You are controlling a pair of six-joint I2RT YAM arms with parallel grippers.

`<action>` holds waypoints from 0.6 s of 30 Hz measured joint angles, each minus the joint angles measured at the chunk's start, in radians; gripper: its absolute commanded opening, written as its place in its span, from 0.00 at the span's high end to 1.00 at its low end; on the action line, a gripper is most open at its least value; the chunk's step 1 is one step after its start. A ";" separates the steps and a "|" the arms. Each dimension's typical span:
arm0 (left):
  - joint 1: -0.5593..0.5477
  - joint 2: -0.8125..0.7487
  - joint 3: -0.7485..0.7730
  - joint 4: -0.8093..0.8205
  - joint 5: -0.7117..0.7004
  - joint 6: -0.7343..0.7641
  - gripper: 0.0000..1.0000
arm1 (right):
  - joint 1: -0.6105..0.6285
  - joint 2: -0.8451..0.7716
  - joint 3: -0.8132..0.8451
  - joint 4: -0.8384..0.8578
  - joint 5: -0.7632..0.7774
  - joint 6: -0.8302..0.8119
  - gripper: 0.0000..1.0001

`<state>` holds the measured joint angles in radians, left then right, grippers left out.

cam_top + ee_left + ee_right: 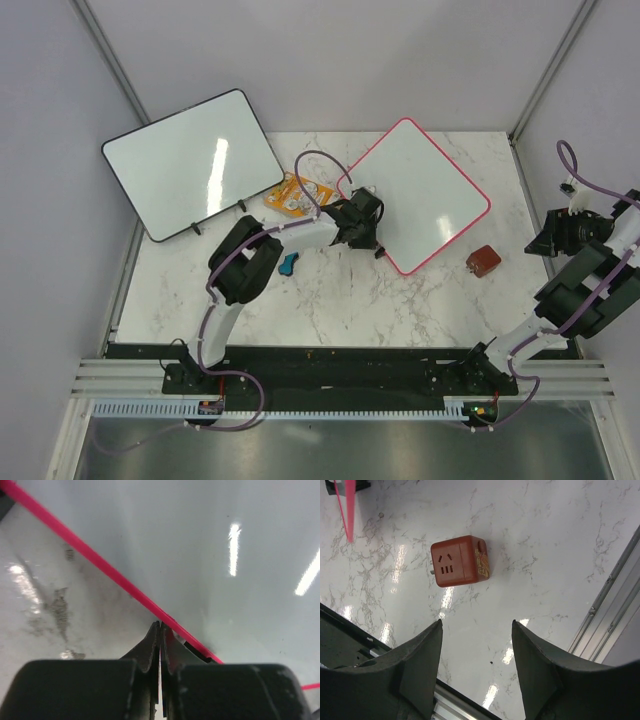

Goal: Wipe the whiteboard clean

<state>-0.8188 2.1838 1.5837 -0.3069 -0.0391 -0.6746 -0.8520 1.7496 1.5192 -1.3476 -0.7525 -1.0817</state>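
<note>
"Lying where, the whiteboard (415, 195)?" asks the first observer.

"On the marble table (330, 300), right of centre and toward the back, turned like a diamond," says the second. "Its pink frame runs all round, and the overhead view shows only lamp glare on the white face."

"And the left gripper (370, 238)?"

"It sits at the board's near left edge. The left wrist view shows its fingers (150, 650) clenched tight together with nothing seen between them. Their tips are right at the pink frame, where it meets the marble."

"Touching the frame?"

"The views do not settle that. The tips are at least just beside it."

"The right gripper (476, 625)?"

"Out at the table's right side, well apart from the board. Its fingers stand spread and released, gripping nothing. Beyond them on the marble lies a red cube adapter (460, 561), socket holes toward the camera. Seen from overhead, it lies near the board's right-hand near edge."

"Anything else on the table?"

"A larger black-framed whiteboard (190, 165) is at the back left. A yellow packet (296, 193) lies between the two boards. A small blue object (288, 264) lies on the marble beside the left arm."
</note>
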 measured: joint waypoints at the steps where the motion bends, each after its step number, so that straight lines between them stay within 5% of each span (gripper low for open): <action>1: -0.007 0.008 0.011 -0.001 0.010 -0.003 0.98 | 0.000 0.000 0.000 0.000 -0.001 -0.001 0.36; 13: -0.010 -0.040 -0.065 0.025 -0.005 -0.034 0.92 | -0.002 0.000 0.000 0.000 -0.012 -0.012 0.26; 18: 0.031 -0.189 -0.187 -0.012 -0.058 0.027 0.30 | -0.003 -0.010 0.000 -0.005 -0.040 -0.005 0.13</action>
<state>-0.7879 1.9949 1.3964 -0.3187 -0.0967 -0.6472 -0.8551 1.7401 1.5192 -1.3529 -0.7921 -1.0870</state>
